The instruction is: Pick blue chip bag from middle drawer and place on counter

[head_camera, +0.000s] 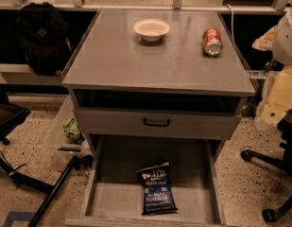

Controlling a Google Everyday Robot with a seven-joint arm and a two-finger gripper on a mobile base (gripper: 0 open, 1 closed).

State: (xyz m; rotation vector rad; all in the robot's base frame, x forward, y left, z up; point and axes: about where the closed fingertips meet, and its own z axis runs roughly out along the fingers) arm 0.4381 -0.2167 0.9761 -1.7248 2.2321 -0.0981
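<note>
Nearest us, the blue chip bag is lying flat on the floor of the middle drawer, which is standing pulled out below the counter. The bag is sitting a little left of the counter's midline, close to the drawer's front edge, with its white lettering facing up. We are seeing a closed drawer front with a black handle just under the counter. On the counter, a white bowl is resting toward the back, near the middle, and a red soda can is lying on its side toward the back right. The gripper is hanging off the counter's front right corner, well apart from the bag; it is wide open. A black backpack is sitting to the counter's left.
</note>
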